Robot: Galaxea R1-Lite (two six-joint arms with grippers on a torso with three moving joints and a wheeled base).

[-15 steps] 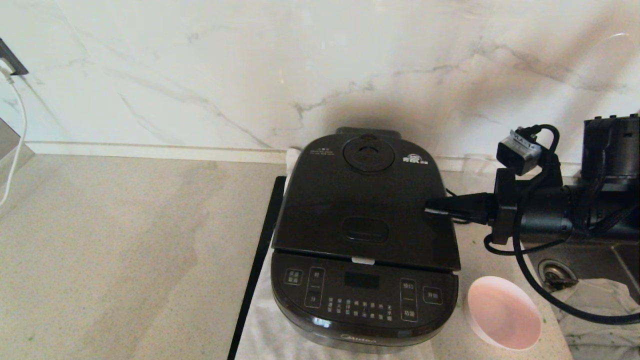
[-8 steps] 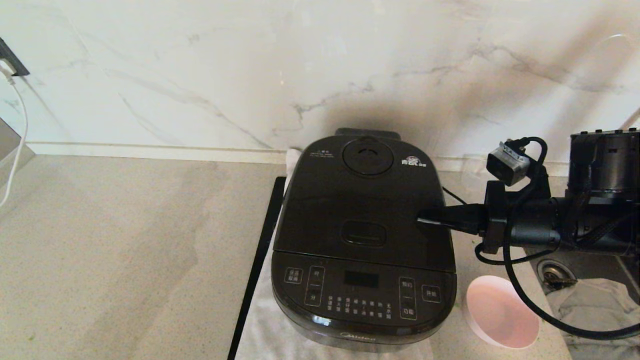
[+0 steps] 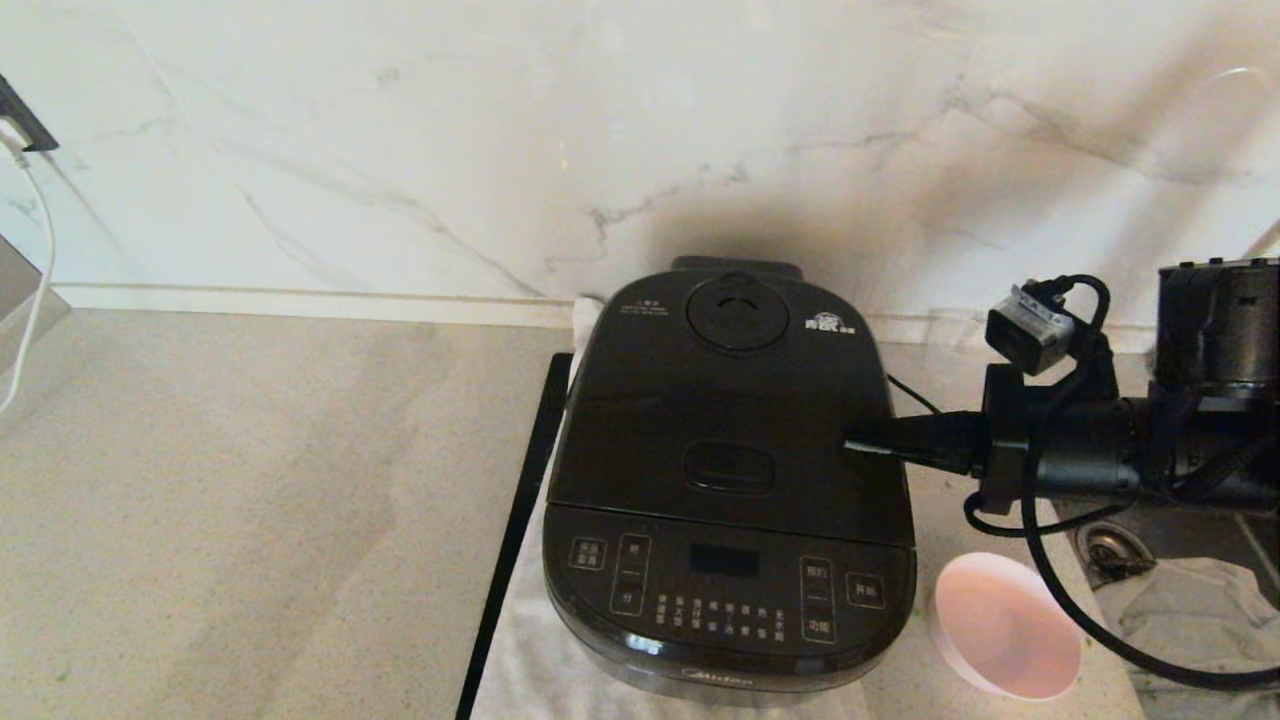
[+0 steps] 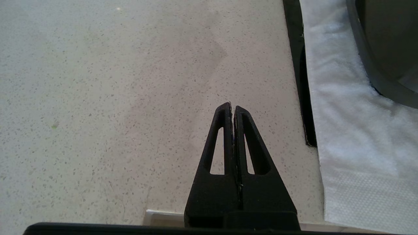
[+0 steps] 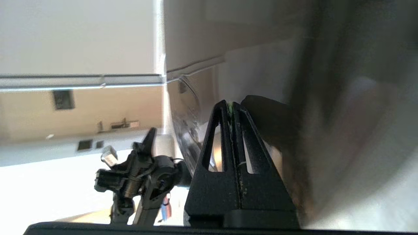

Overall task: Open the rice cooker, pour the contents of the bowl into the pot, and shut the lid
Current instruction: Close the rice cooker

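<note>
The black rice cooker [image 3: 730,500] stands on a white towel, its lid [image 3: 700,400] down and flush with the front panel. The latch button [image 3: 730,467] sits in the lid's front half. My right gripper [image 3: 850,443] is shut, its tips lying against the lid's right edge; a green speck sticks between the tips [image 5: 231,105]. The pale pink bowl [image 3: 1005,625] rests on the counter by the cooker's front right corner, and its inside looks plain pink. The pot and the green contents are hidden. My left gripper [image 4: 233,107] hangs shut over bare counter, left of the cooker.
The white towel [image 4: 343,114] lies under the cooker, with a black strip [image 3: 520,520] along its left edge. A sink with a drain [image 3: 1105,548] and a grey cloth [image 3: 1200,620] lies at the right. The marble wall rises behind, and a white cable [image 3: 40,250] hangs at far left.
The lid's front edge stood slightly raised with a white latch tab showing; it now sits flush. My right gripper pushed down and left on the lid, then eased back slightly right.
</note>
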